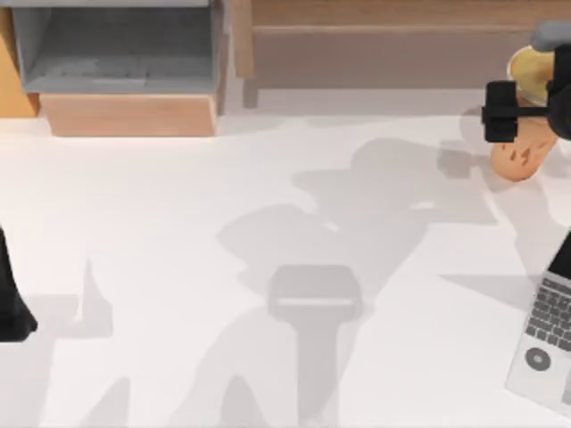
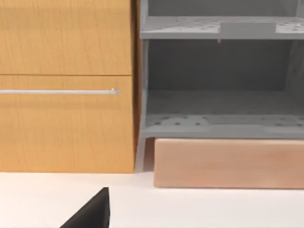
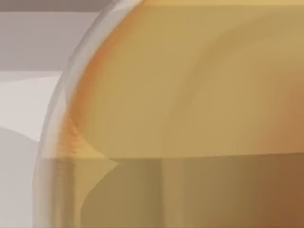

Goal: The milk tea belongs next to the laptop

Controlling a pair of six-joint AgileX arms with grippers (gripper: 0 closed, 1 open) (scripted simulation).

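Right tool (image 1: 517, 114) sits at the far right of the desk (image 1: 268, 267), its dark body across the milk tea (image 1: 522, 152), and by all appearance it is pinched on the cup; the right wrist view is taken up at very close range by the cup's orange-tan wall and creamy top (image 3: 190, 95), which agrees with a grip. The cup looks tilted in the top view, its yellow top toward the back edge and its narrower base, with small dark orange marks, toward the middle of the desk; whether the base touches the surface cannot be told. The laptop (image 1: 549, 343) lies open at the right edge, nearer the front, well apart from the cup, with bare desk between them. Judgement: the grasp looks made, but the carry and the setting down beside the laptop are not yet done. Left arm (image 1: 13, 303) is parked at the left edge; its tool's state cannot be told, and its wrist view faces a wooden drawer cabinet (image 2: 66, 95) and a grey shelf unit (image 2: 218, 85).
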